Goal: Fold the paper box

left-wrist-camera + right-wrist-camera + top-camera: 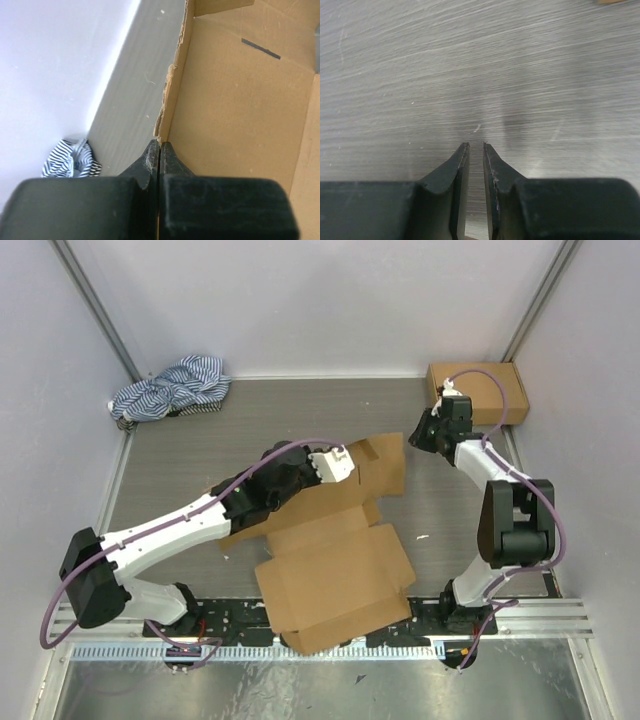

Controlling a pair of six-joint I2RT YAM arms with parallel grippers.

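Note:
The paper box (340, 575) lies unfolded in the middle of the table, a brown die-cut cardboard sheet with a raised flap (380, 465) at its far end. My left gripper (338, 464) is shut on the edge of that flap. In the left wrist view its fingers (159, 143) pinch the rim of an upright cardboard wall (240, 100) with a slot in it. My right gripper (420, 434) hovers over bare table just right of the flap. In the right wrist view (476, 145) its jaws stand almost together, with nothing between them.
A second brown cardboard box (485, 390) stands at the back right corner, behind the right wrist. A blue-and-white striped cloth (170, 388) lies bunched at the back left and also shows in the left wrist view (70, 160). White walls enclose the table.

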